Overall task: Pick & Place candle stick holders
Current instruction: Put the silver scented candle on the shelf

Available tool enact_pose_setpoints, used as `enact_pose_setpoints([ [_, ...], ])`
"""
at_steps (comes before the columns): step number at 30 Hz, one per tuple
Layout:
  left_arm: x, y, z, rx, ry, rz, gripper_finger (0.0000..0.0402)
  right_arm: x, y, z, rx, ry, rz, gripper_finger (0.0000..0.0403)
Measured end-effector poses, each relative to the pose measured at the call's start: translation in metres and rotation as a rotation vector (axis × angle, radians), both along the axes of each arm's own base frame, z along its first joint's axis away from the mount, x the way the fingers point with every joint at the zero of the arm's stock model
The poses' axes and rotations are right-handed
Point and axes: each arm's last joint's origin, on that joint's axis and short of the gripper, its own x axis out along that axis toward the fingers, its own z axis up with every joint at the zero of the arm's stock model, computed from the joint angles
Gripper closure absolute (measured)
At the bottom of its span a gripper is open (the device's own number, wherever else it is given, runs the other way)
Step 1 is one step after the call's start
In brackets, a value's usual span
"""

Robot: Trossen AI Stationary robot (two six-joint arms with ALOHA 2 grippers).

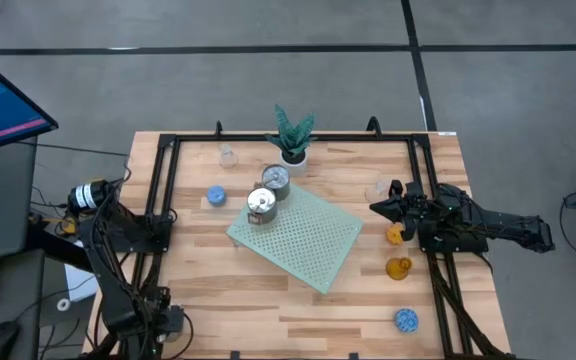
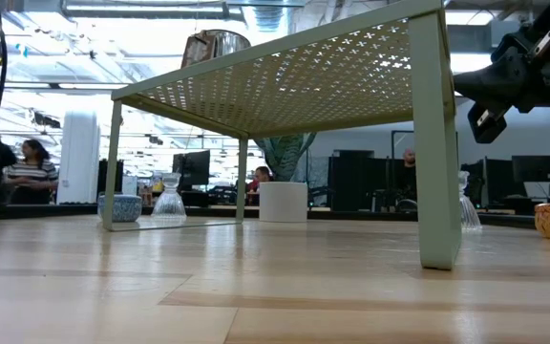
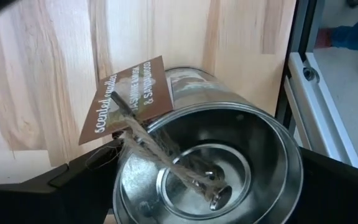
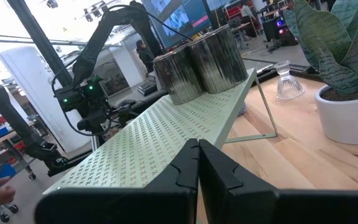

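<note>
Brown card tag, tied with twine to a silver tin holder, printed "scented candle" in white script; the smaller lines beside it are not fully legible. The left claw stands spread wide with this tin held tilted between its fingers, the tin's open mouth facing the wrist camera, at the left edge of the tabletop by the black frame rail. The right claw has its fingers pressed together and carries nothing; it hangs above the tabletop at the right rail, just beside a clear glass holder and near an orange holder. Two more silver tins stand touching on the far corner of the pale green perforated mat, which is raised on legs. A potted plant stands behind them, a second clear glass holder and a blue bumpy holder to their left. An amber holder and another blue holder lie along the right rail. People sit in the room beyond.
</note>
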Motion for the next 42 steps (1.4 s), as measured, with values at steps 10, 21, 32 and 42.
enact_pose_setpoints([
  [10,0.000,0.001,-0.002,-0.012,-0.008,0.003,0.0042,0.000,0.000,0.000,0.000,0.000,0.000,0.0403],
  [21,0.009,0.012,0.007,-0.051,-0.027,0.046,0.0050,0.000,0.000,0.000,0.000,0.000,0.000,0.0403],
  [32,0.039,0.054,0.043,-0.073,-0.166,0.204,0.0050,0.000,0.000,0.000,0.000,0.000,0.000,0.0403],
  [42,0.060,0.104,0.081,-0.181,-0.314,0.417,0.0049,0.000,0.000,0.000,0.000,0.001,0.000,0.0403],
])
